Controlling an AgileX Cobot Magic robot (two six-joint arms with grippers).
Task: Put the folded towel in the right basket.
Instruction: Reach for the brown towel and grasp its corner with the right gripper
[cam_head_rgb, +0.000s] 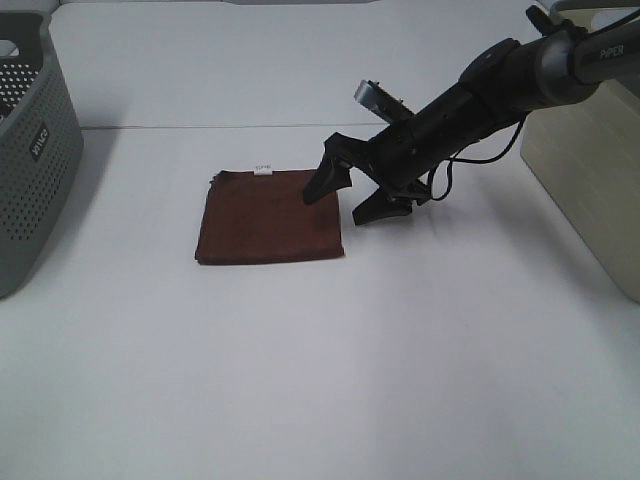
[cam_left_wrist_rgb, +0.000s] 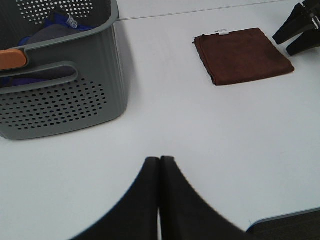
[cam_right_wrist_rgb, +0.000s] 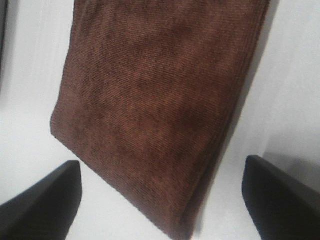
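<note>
The folded brown towel (cam_head_rgb: 265, 215) lies flat on the white table, with a small white tag at its far edge. My right gripper (cam_head_rgb: 337, 208) is open and low over the towel's right edge, one finger over the cloth and the other over the bare table beside it. In the right wrist view the towel (cam_right_wrist_rgb: 160, 90) fills the frame between the two spread fingers (cam_right_wrist_rgb: 42, 205). The right basket (cam_head_rgb: 590, 170), cream-coloured, stands at the right edge of the table. My left gripper (cam_left_wrist_rgb: 159, 162) is shut and empty, well away from the towel (cam_left_wrist_rgb: 242, 55).
A grey perforated basket (cam_head_rgb: 30, 150) stands at the far left; in the left wrist view the grey basket (cam_left_wrist_rgb: 60, 100) holds blue cloth and an orange item. White table (cam_head_rgb: 330, 380) stretches out in front of the towel.
</note>
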